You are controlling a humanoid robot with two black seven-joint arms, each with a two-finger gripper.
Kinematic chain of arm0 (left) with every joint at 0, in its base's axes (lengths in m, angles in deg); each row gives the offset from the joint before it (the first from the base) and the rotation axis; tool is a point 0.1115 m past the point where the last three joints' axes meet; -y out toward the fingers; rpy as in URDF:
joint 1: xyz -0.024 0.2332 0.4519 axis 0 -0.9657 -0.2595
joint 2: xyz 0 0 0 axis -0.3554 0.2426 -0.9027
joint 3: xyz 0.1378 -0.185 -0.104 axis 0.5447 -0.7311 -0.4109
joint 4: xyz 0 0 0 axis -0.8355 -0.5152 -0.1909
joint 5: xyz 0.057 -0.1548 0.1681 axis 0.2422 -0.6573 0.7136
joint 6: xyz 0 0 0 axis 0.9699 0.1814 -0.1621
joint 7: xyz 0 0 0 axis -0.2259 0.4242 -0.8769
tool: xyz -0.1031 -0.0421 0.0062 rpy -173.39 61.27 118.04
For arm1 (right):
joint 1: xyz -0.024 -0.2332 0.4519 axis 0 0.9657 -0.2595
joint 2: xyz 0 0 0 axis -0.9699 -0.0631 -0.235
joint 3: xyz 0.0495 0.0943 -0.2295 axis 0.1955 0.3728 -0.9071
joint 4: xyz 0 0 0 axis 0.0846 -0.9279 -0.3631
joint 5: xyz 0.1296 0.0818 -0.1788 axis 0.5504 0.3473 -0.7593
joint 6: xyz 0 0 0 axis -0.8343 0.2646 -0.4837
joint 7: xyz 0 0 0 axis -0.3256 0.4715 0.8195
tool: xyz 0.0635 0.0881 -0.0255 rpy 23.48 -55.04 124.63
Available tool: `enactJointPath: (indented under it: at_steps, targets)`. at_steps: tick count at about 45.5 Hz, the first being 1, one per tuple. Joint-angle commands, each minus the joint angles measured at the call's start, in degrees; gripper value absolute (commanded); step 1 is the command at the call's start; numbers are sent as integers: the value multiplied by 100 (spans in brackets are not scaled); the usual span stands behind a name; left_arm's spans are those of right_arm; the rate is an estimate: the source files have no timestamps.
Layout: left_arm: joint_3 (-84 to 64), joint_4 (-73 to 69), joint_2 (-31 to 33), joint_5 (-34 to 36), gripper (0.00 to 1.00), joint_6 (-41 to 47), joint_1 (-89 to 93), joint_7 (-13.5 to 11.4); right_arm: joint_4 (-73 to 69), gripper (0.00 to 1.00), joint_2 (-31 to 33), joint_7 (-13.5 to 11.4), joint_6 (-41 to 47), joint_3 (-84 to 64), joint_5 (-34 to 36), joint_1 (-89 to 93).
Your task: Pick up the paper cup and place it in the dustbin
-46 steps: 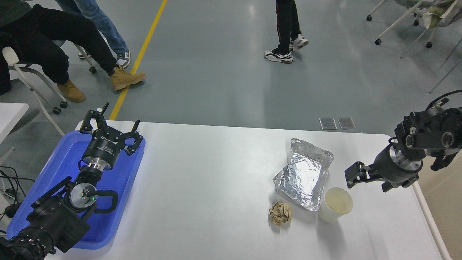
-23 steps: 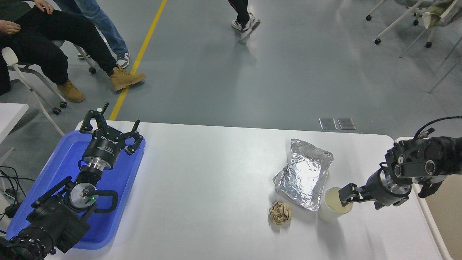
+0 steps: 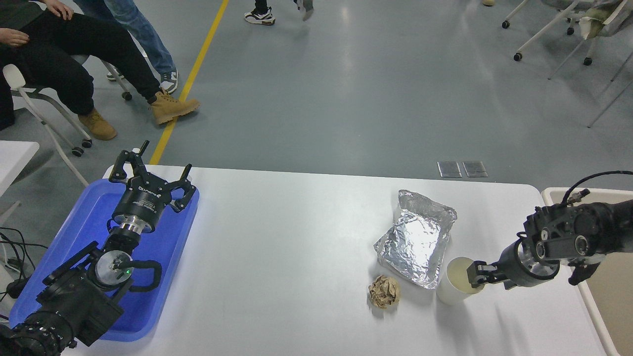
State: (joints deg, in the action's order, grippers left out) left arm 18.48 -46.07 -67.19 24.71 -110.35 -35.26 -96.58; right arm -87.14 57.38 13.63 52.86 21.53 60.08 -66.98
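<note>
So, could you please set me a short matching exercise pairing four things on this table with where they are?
Things:
1. paper cup
2. foil tray
3. brown paper ball
4. left claw

Places:
A. over the blue tray
B. at the right claw
C. left of the cup
D. behind the cup

Pairs: 1-B, 2-D, 3-C, 4-A

Single head view, set high on the robot's own side of the white table, facing forward and down across it; taken from behind and above both arms, with the left gripper entering low at the left and the right gripper from the right edge. Wide rather than close, reaching past the grippers to grey floor beyond; no second view sharing the scene.
</note>
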Motion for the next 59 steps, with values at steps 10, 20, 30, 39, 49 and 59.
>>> enactJointPath:
  at_steps: [10, 20, 30, 39, 49, 59]
  targets:
    - [5, 0, 0, 0, 100, 0, 0, -1, 6, 0, -19, 68, -58, 32, -75, -76]
    - [-3, 0, 0, 0, 100, 0, 0, -1, -11, 0, 8, 68, -58, 50, -57, -208]
    - [5, 0, 0, 0, 100, 0, 0, -1, -72, 0, 288, 121, 38, -21, -74, -682]
    - [5, 0, 0, 0, 100, 0, 0, -1, -99, 0, 570, 253, 495, -100, -224, -1324]
    - [5, 0, 0, 0, 100, 0, 0, 8, -292, 0, 921, 261, 908, -117, -435, -2079]
    - [5, 0, 0, 0, 100, 0, 0, 8, -380, 0, 1290, 270, 1435, -109, -479, -2914]
